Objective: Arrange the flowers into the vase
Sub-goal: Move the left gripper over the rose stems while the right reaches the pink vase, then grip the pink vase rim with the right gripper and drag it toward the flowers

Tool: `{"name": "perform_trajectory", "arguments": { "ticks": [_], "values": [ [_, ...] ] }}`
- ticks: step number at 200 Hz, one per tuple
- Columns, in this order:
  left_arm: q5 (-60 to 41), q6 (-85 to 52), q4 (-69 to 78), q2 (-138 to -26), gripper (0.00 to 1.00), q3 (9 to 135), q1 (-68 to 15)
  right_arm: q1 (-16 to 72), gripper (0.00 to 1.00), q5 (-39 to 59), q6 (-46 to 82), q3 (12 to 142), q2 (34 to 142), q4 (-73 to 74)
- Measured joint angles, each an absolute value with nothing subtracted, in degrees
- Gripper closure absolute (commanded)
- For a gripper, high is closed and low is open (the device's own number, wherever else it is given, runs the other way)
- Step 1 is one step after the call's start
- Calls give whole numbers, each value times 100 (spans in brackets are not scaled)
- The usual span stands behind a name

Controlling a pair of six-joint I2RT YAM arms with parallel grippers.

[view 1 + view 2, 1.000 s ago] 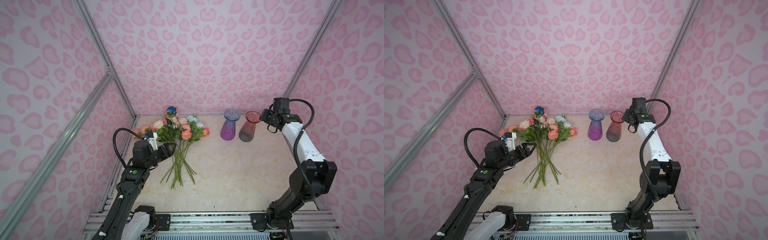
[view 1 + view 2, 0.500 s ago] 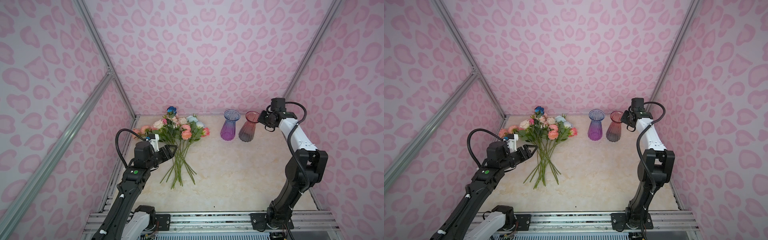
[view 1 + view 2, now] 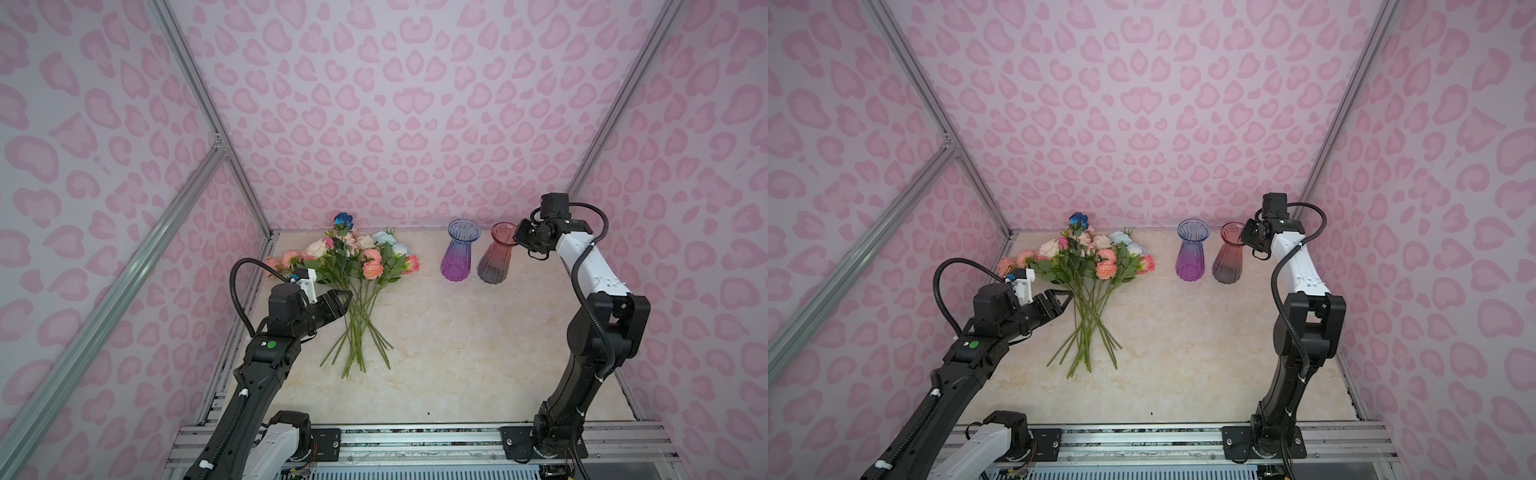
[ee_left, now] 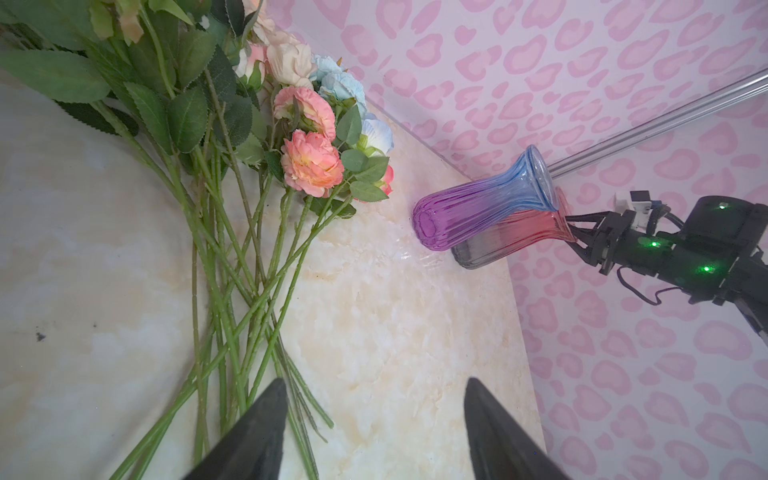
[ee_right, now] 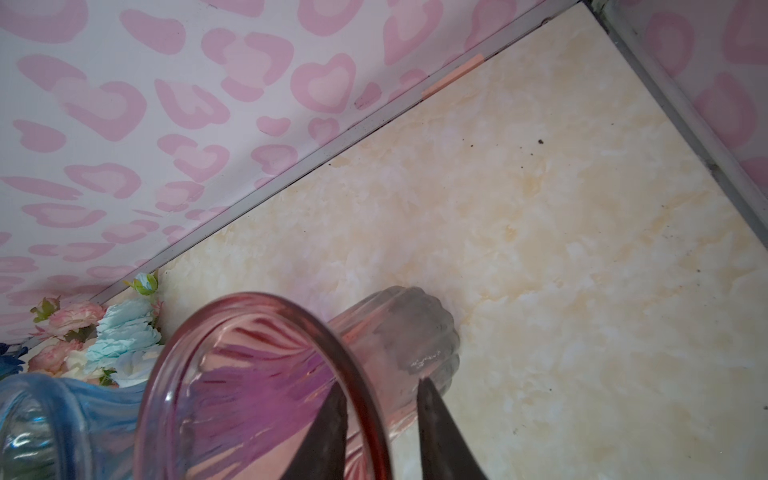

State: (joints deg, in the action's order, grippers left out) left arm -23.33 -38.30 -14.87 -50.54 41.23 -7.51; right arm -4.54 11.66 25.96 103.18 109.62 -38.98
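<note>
The flowers (image 3: 357, 266) (image 3: 1092, 262) lie in a loose bunch at the back left of the table, stems fanning toward the front. My left gripper (image 3: 344, 302) (image 3: 1065, 301) (image 4: 376, 380) hovers open at the left edge of the stems, holding nothing. Two glass vases stand upright at the back right: a purple-and-blue vase (image 3: 459, 257) (image 3: 1191, 257) (image 4: 478, 208) and a red-and-grey vase (image 3: 496, 257) (image 3: 1228, 257) (image 5: 257, 374). My right gripper (image 3: 519, 239) (image 3: 1246, 239) (image 5: 380, 386) straddles the red vase's rim, one finger inside and one outside, with a small gap showing.
The marble table (image 3: 457, 353) is boxed in by pink patterned walls with metal posts (image 3: 602, 137) at the corners. The two vases nearly touch each other. Both arm bases sit on a rail (image 3: 415, 440) along the front edge.
My right gripper has moved onto the red vase's rim and narrowed its jaws, and that arm's elbow has moved forward and down. My left gripper has barely moved.
</note>
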Motion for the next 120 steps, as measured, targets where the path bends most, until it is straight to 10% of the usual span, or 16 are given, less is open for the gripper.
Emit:
{"name": "perform_trajectory", "arguments": {
  "ticks": [120],
  "values": [
    [-2104, -3835, -1697, -5009, 31, 4176, -751, -464, 90, 1553, 2740, 10650, 11146, -4180]
  ]
}}
